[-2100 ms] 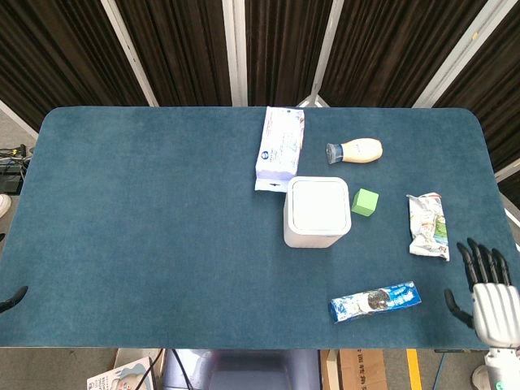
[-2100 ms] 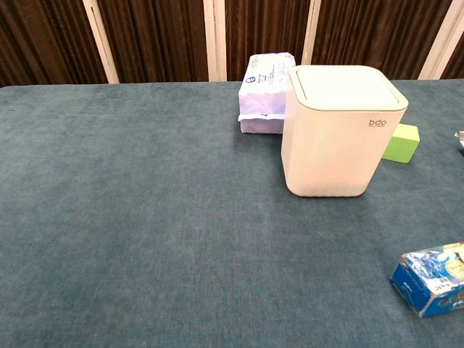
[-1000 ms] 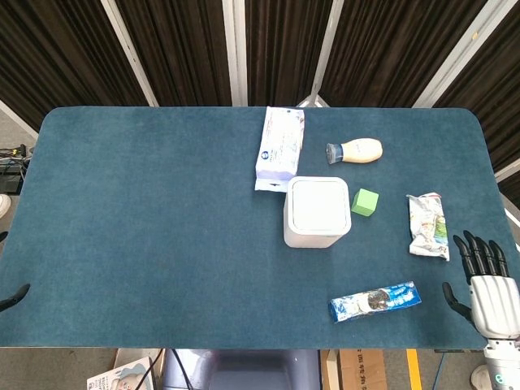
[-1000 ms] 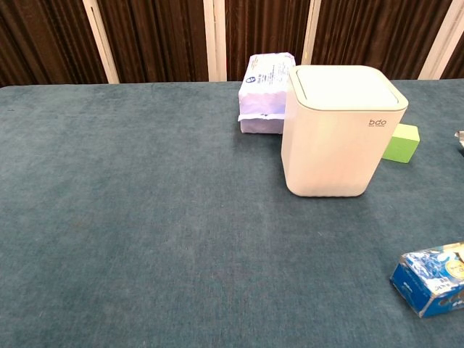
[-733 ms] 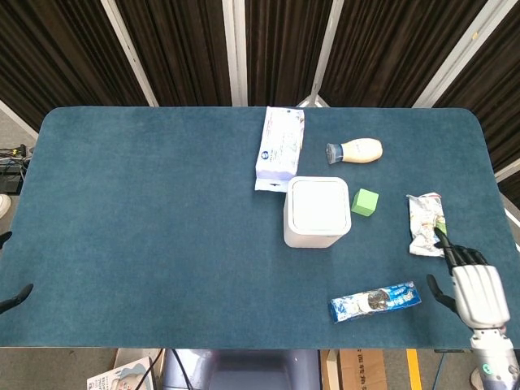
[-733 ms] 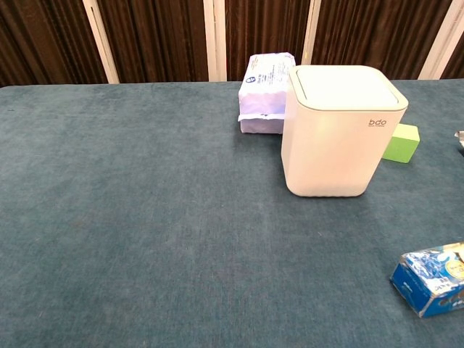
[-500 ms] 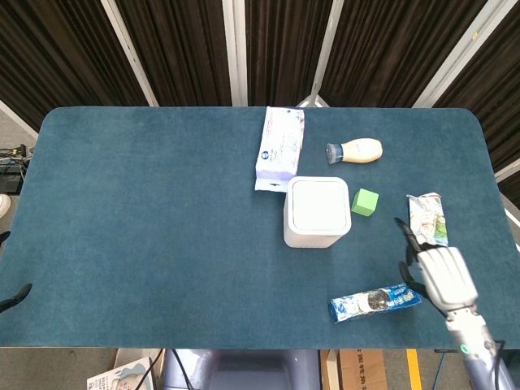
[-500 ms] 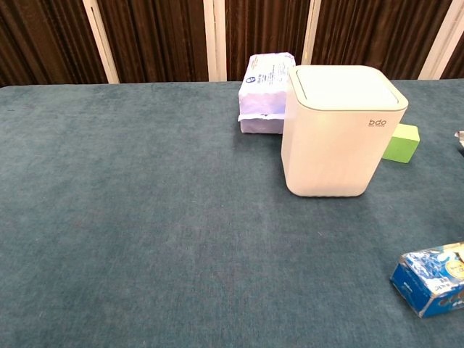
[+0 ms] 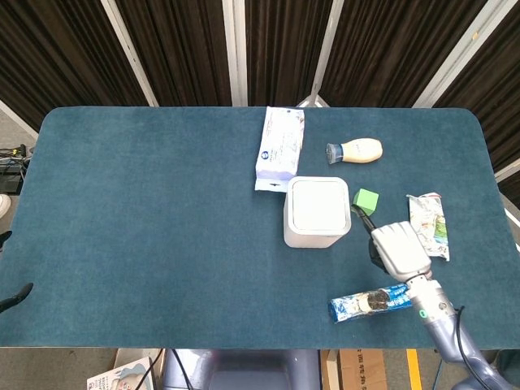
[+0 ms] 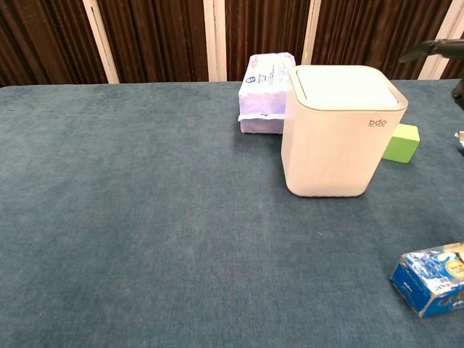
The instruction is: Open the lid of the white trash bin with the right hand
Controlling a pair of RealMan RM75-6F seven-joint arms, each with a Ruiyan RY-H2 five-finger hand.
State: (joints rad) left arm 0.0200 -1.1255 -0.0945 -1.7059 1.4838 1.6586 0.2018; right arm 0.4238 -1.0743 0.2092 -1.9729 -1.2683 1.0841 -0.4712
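Table (image 9: 146, 227): blue-green cloth top, filling most of the head view.

White trash bin (image 9: 316, 212): right of frame centre, upright, lid (image 9: 317, 204) closed flat.

Tissue pack (image 9: 280, 147): white and lavender, above the bin and just beside its upper left corner.

Right hand (image 9: 397, 248): lower right of the head view, just right of the bin, above the table, holding nothing; how far its fingers are spread cannot be told (only dark fingertips (image 10: 429, 48) enter the chest view at the upper right edge).

Biscuit pack (image 9: 374, 301): blue, below the hand.

Snack wrapper (image 9: 428, 225): white, right edge.

Bottle (image 9: 355, 150): cream, lying on its side, upper right.

Green cube (image 9: 366, 201): just right of the bin.
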